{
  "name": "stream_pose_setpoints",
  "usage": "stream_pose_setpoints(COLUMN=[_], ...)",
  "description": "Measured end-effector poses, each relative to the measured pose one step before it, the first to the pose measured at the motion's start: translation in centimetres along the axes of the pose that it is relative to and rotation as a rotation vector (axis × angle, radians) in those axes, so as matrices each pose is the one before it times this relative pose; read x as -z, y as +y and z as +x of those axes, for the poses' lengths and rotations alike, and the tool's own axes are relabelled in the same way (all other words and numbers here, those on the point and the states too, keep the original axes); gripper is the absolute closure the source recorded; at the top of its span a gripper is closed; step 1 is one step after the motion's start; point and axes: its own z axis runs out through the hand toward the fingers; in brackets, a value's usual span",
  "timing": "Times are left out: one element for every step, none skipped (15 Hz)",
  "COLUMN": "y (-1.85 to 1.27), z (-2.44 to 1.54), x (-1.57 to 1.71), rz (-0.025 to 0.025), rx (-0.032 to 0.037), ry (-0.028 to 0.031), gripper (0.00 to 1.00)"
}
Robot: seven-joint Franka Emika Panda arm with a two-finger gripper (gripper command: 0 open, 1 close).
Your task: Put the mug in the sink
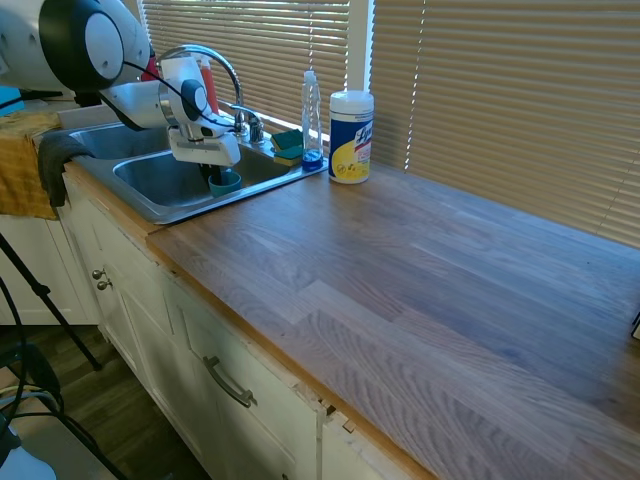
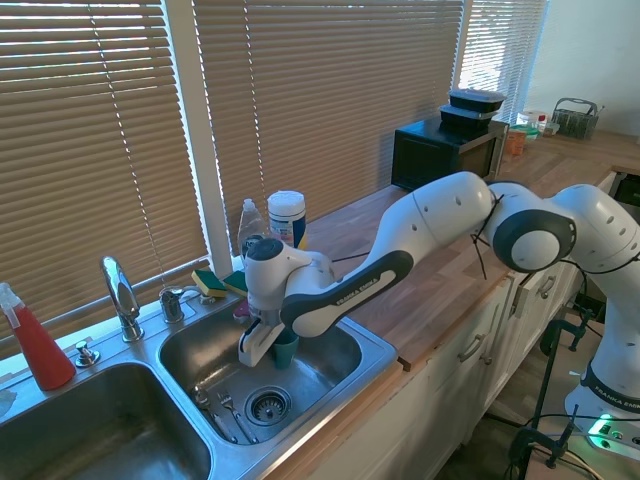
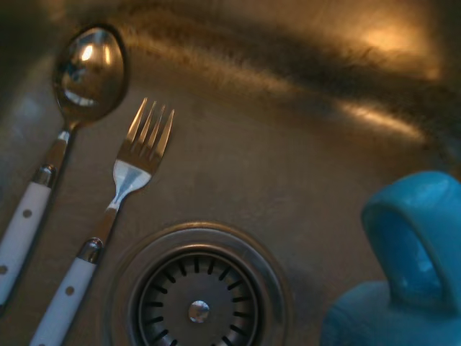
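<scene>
Fingers [image 2: 272, 350] clamp mug [image 2: 285, 348] inside sink [image 2: 375, 352].

- mug [image 2: 286, 348]: plain teal-blue, no pattern; handle shows same blue in wrist view
- sink [image 2: 345, 392]: shiny grey stainless steel, warm orange glare in wrist view
- faucet [image 2: 121, 293]: chrome
- spoon [image 3: 68, 112] and fork [image 3: 122, 194]: silver metal, white handles with small dark dots
- drain strainer [image 3: 198, 303]: dark grey metal
- wipes canister [image 1: 350, 137]: white, yellow label, blue print
- slim bottle [image 1: 312, 118]: clear, blue liquid at bottom
- sponge [image 1: 288, 146]: green on yellow
- spray bottle [image 2: 35, 344]: red liquid, white trigger
- countertop [image 1: 420, 290]: brown wood grain planks
- blinds [image 2: 330, 90]: tan slats
- cabinets [image 1: 150, 330]: cream-white, metal pulls
- arm [image 2: 440, 225]: white, black joints
- cloth [image 1: 22, 165]: mustard yellow
- microwave [image 2: 445, 152]: black
</scene>
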Motion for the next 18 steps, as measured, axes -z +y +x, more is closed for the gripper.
stream_pose_setpoints(y=[-0.223,-0.025,0.039,-0.014,-0.066,-0.123,-0.178,-0.150,-0.120,-0.114,-0.112,-0.099,-0.108,-0.102,-0.036,0.036,0.021,-0.016], z=[-0.041,0.085,0.200,0.231,0.157,0.131,0.097,0.080,0.091,0.054,0.102,0.094,0.107,0.142,0.166,0.205,0.202,0.245], x=[-1.583,-1.458,-1.324,-1.139,-0.789,-0.484,-0.247,0.008,0.103,0.139,0.262,0.212,0.274,0.326,0.218,0.060,0.121,0.374], rz=[-0.01063,-0.01347,-0.01304,-0.00988,-0.00766,-0.00243,-0.00041,-0.00391,-0.00382,-0.00350,-0.00074,0.00050,0.00376,0.00331,0.00164,0.00131,0.00239,0.00518], rx=[-0.00626,-0.00780,-0.00933,-0.00834,-0.00581,-0.00367,-0.00267,-0.00297,-0.00255,-0.00124,-0.00141,-0.00114,-0.00150,-0.00224,-0.00219,-0.00237,-0.00195,-0.00109], ry=[-0.00820,-0.01001,-0.00874,-0.00624,-0.00494,-0.00176,-0.00115,-0.00305,-0.00231,-0.00119,0.00026,0.00071,0.00119,0.00101,0.00073,0.00065,0.00105,0.00222], gripper=[1.00,1.00,1.00,1.00,1.00,0.00,0.00,0.00,0.00,0.00,0.00,0.00,0.00,0.00,0.00,0.00,0.00,0.00])
